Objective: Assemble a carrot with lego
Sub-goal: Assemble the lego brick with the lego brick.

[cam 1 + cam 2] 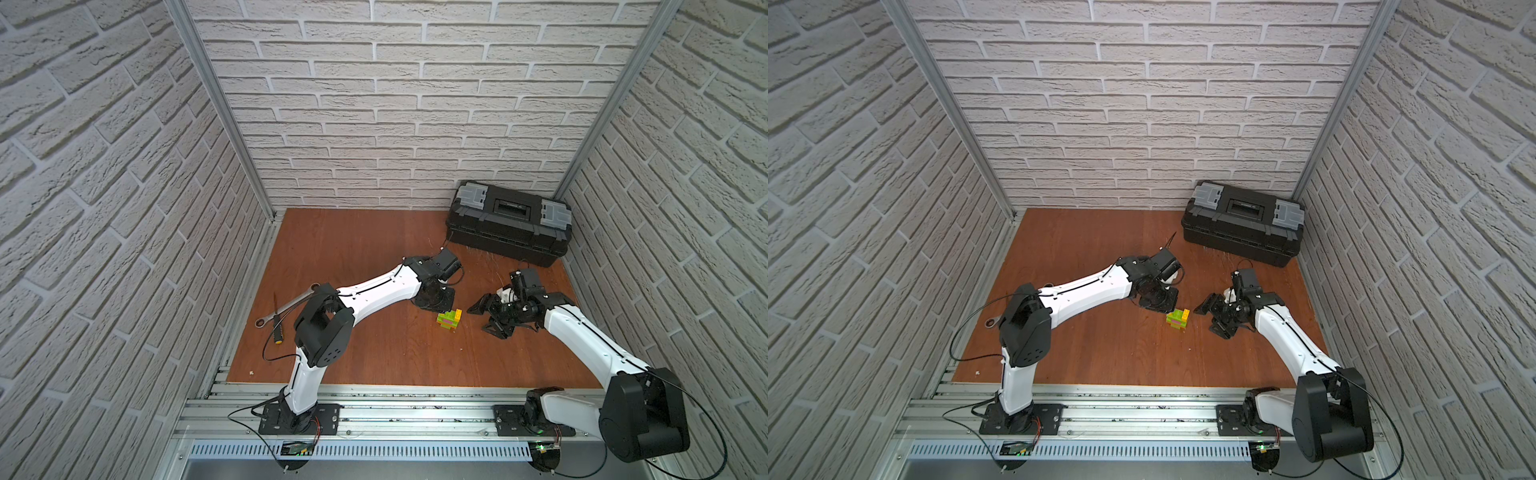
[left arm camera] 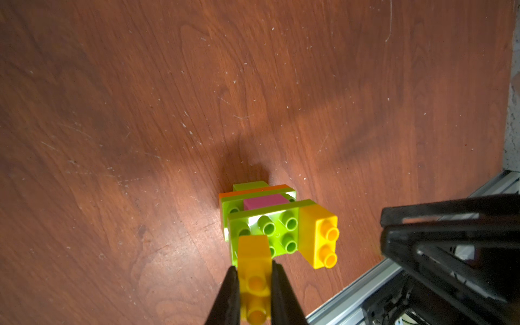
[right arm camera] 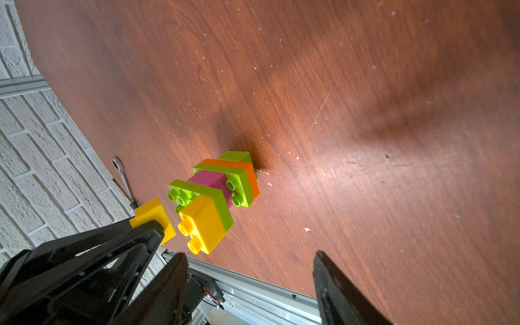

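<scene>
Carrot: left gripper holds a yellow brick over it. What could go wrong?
1. The carrot stands free on a narrow green base, and the right gripper is open, not bracing it; pressing could tip it.
2. The yellow brick in the left gripper hangs near the edge of the top green brick; misaligned studs may not seat.
3. It's close to the placed yellow and could knock it.

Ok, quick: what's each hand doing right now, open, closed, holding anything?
Left hand: closed on a yellow brick.
Right hand: open, holding nothing.
</scene>
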